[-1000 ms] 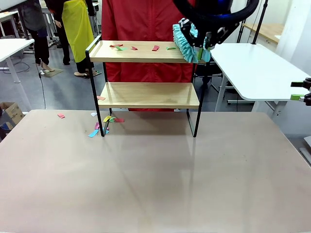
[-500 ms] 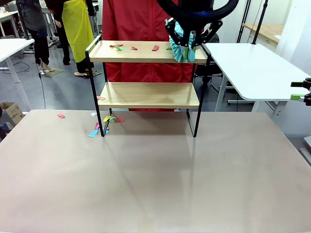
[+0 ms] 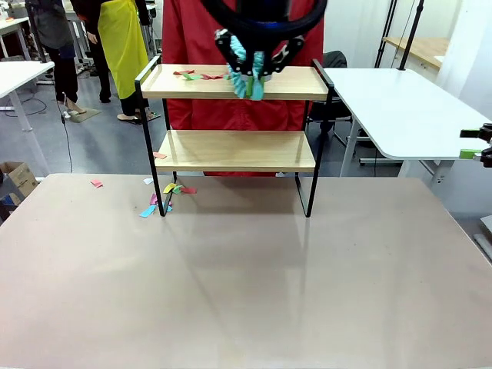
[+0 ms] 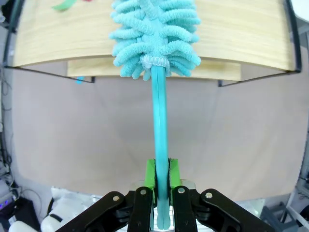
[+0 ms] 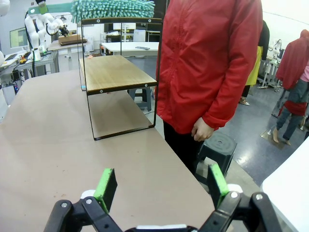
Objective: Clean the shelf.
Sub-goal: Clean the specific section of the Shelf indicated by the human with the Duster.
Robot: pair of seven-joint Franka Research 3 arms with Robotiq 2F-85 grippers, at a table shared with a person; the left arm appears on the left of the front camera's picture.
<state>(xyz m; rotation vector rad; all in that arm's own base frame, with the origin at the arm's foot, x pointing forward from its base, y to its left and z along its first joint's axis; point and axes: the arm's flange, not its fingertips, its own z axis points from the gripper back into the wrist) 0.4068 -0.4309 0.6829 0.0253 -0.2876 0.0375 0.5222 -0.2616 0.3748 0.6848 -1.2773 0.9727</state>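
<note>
The shelf (image 3: 231,150) stands at the table's far side, with two wooden boards in a black frame. My left gripper (image 4: 161,179) is shut on the handle of a teal fluffy duster (image 4: 154,38). The duster head (image 3: 247,73) lies on the middle of the top board (image 4: 241,34). Red and green paper scraps (image 3: 192,74) lie on the top board just left of the duster. My right gripper (image 5: 159,186) is open and holds nothing, off the table's right side (image 3: 469,144). From that side the shelf (image 5: 116,72) shows end-on with the duster (image 5: 113,8) on top.
Several coloured scraps (image 3: 165,196) lie on the table by the shelf's left legs, one more farther left (image 3: 96,183) and one on the lower board's left end (image 3: 159,155). A person in a red jacket (image 3: 231,31) stands right behind the shelf. A white table (image 3: 407,108) is at the right.
The left arm has swept the duster leftward along the top board, from its right end to the middle. The scraps that lay on the right half are gone from there. The right gripper has not moved.
</note>
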